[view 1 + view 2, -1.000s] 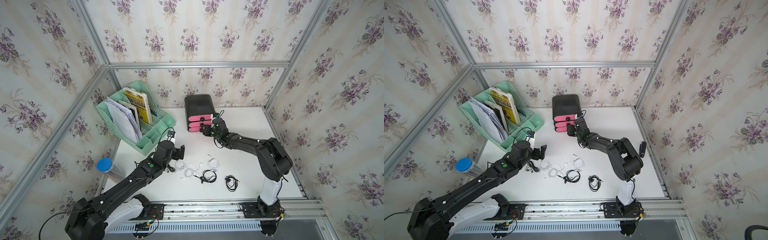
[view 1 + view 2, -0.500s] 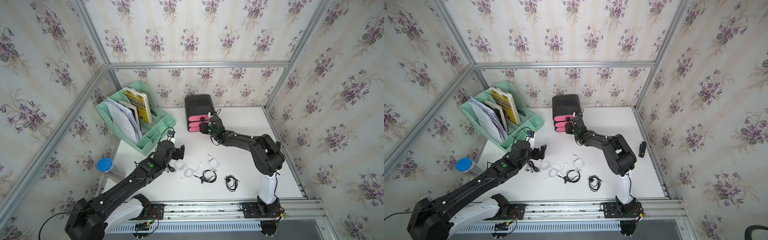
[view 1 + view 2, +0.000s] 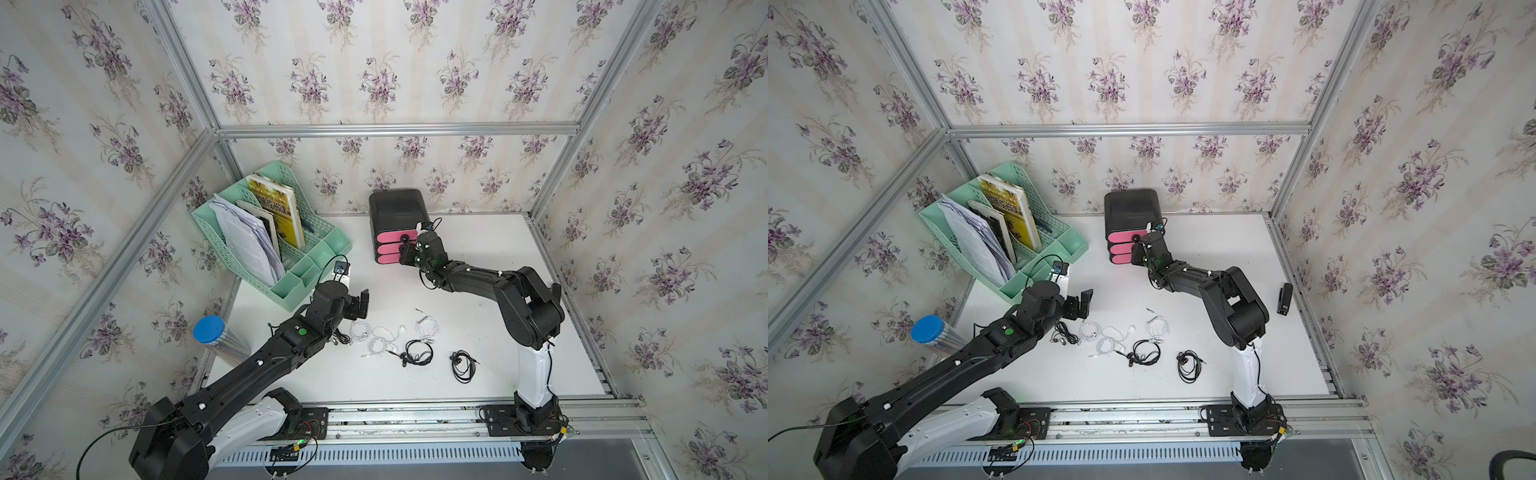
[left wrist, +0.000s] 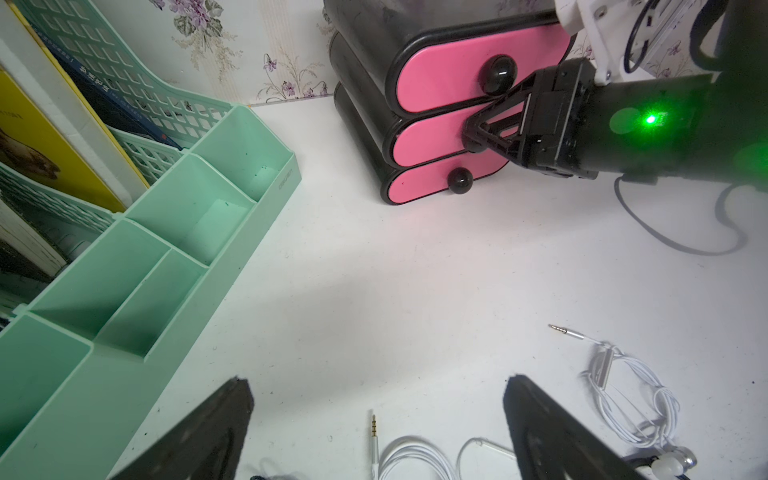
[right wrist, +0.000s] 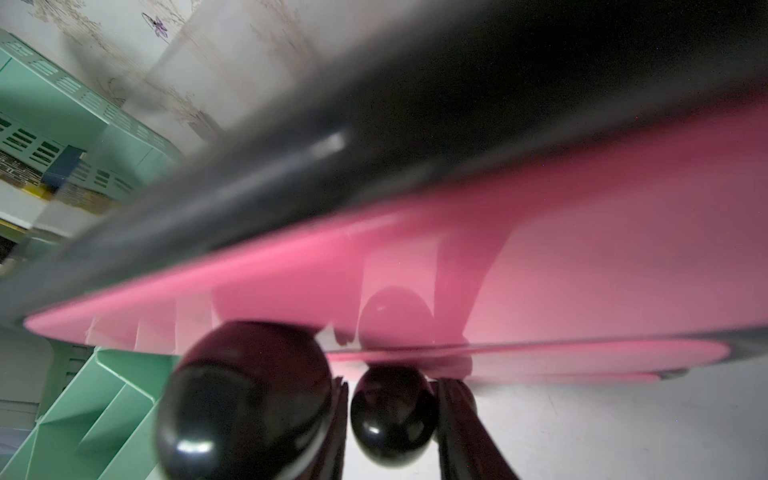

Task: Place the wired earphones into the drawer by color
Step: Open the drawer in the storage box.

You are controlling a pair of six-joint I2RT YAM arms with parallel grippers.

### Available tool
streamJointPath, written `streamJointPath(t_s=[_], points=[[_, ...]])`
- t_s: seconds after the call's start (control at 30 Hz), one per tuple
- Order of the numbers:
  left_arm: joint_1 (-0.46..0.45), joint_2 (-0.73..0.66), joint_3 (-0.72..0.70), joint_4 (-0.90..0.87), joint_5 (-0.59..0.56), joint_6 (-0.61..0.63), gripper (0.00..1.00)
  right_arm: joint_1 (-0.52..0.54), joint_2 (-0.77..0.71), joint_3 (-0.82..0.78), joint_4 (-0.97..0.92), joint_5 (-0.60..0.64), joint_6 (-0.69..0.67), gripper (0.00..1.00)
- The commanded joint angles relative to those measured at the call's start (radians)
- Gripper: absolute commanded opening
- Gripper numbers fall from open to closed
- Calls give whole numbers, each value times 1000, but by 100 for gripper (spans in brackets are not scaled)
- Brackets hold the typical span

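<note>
A black drawer unit [image 3: 397,205] with three pink fronts stands at the back of the table, all drawers pushed in. My right gripper [image 3: 404,252] [image 5: 392,419] is at the middle drawer, its fingers part open on both sides of that drawer's black knob [image 5: 390,409]. White wired earphones [image 3: 384,338] [image 4: 631,399] and black wired earphones [image 3: 417,355] [image 3: 463,365] lie in loose coils on the table's front half. My left gripper [image 3: 359,305] [image 4: 376,382] hangs open above the leftmost white coils, holding nothing. A jack plug [image 4: 374,432] lies on the table well below its fingers.
A mint green file organiser [image 3: 291,249] with books and papers stands at the back left, close to my left arm. A blue-lidded tube [image 3: 210,330] lies at the left edge. A small black stapler-like item [image 3: 1284,298] lies by the right wall.
My right gripper has moved in to the drawer fronts and its jaws have narrowed round the middle knob. The left arm and the earphones have not moved.
</note>
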Motion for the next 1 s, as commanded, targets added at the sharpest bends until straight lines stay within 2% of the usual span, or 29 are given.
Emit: streamJointPath(t_s=[0.0,0.2,0.97], points=[[1,-2,6,-2,-14,-1,99,-1,6,2,12,0,10,39],[2,-2,6,-3,-15,-2,99,0,12,11,5,2,10,43],[2,1,6,-3,-16,-4,99,0,4,-29,6,5,21,43]])
